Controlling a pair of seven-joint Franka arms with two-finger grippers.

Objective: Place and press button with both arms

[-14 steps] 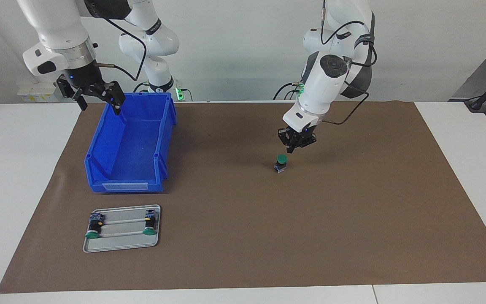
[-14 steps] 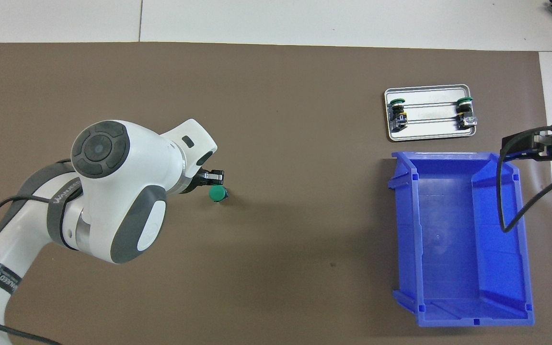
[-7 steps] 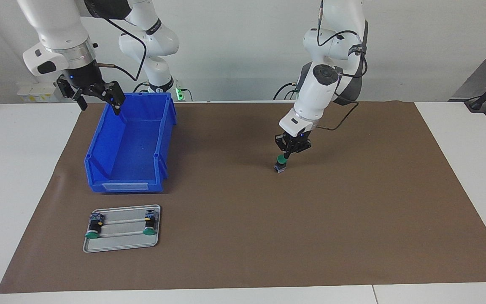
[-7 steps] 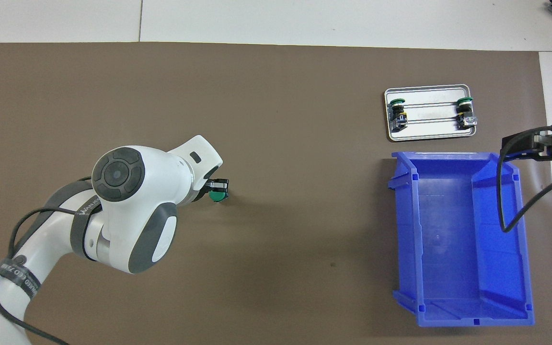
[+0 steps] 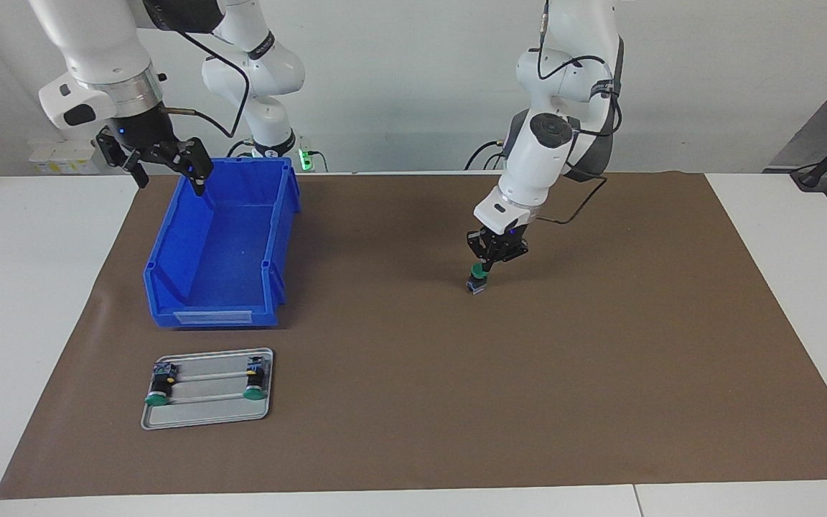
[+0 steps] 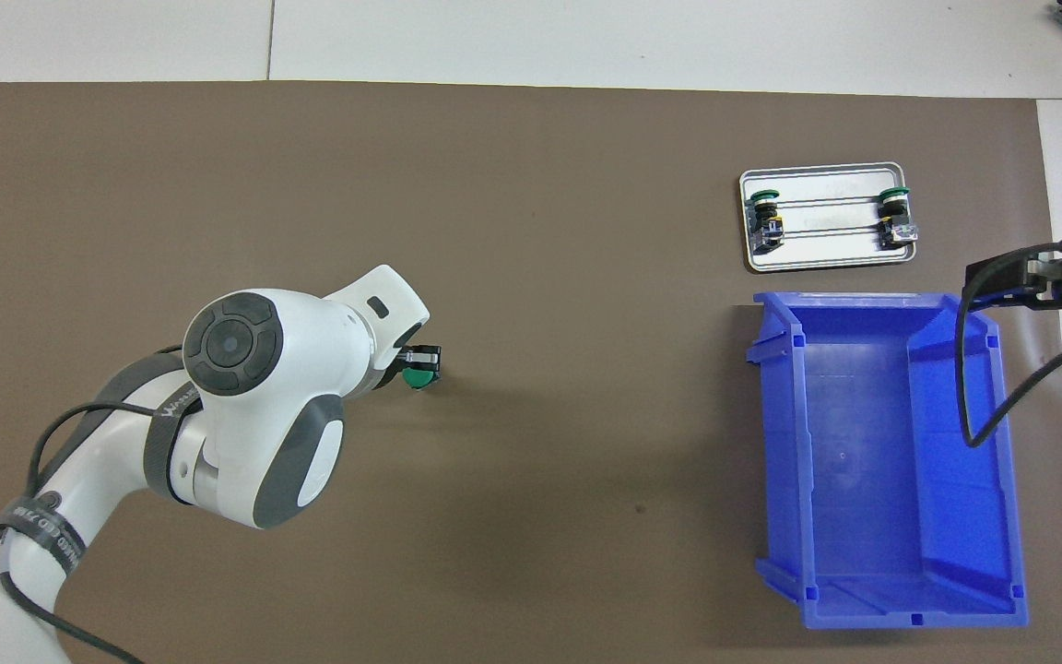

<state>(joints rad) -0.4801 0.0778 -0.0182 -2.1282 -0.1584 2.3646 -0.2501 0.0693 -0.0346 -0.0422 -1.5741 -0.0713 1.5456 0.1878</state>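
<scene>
A button [image 5: 477,278] with a green cap stands upright on the brown mat [image 5: 600,345], toward the left arm's end of the table. My left gripper [image 5: 488,264] is shut, and its joined tips rest on top of the green cap. In the overhead view the left gripper [image 6: 423,357] covers part of the button [image 6: 418,378]. My right gripper [image 5: 168,169] hangs open and holds nothing, over the blue bin's end farthest from the robots. Only the edge of the right gripper [image 6: 1020,281] shows from overhead.
An empty blue bin [image 5: 169,291] [image 6: 775,443] sits at the right arm's end of the mat. Farther from the robots lies a metal tray [image 5: 205,420] [image 6: 826,256] with two more green-capped buttons [image 5: 159,388] [image 5: 254,385] lying on it.
My left gripper has come down from just above the button until its shut tips sit on the green cap. The right arm has not moved.
</scene>
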